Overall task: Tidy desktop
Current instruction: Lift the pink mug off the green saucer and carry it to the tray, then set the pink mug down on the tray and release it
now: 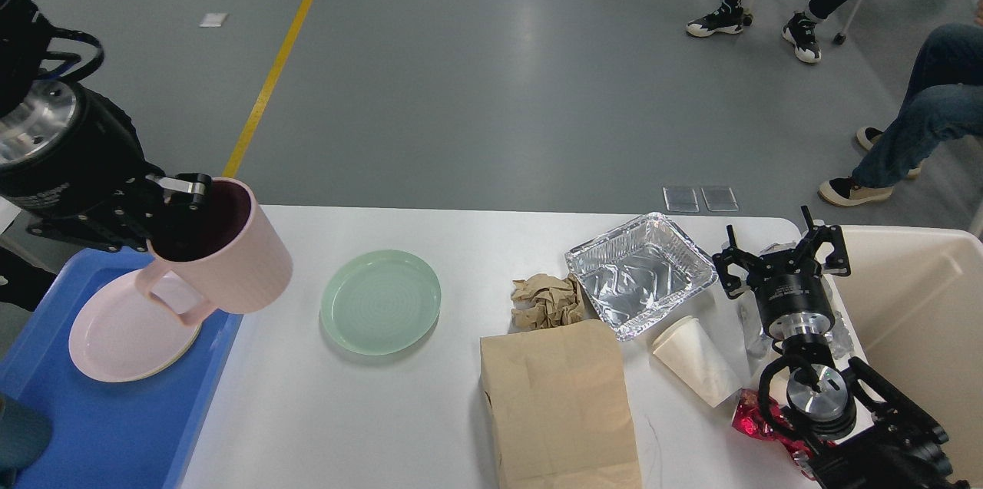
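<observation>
My left end effector [173,197] is clenched on the rim of the pink mug [223,255], lifted near the far right corner of the blue tray [115,427]. The mug looks stiff, smooth and breakable; a rim pinch could slip. The white counter [384,412] fills the lower middle. My right end effector [782,255] hangs released, touching nothing. Its arm hides part of the red wrapper [749,418].

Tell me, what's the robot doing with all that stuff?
It's tidying the desktop. Its left gripper holds a pink mug by the rim, in the air near the blue tray with the pink plate. The right gripper is open, near the foil tray. A green plate, paper bag and paper cup lie on the desktop.
</observation>
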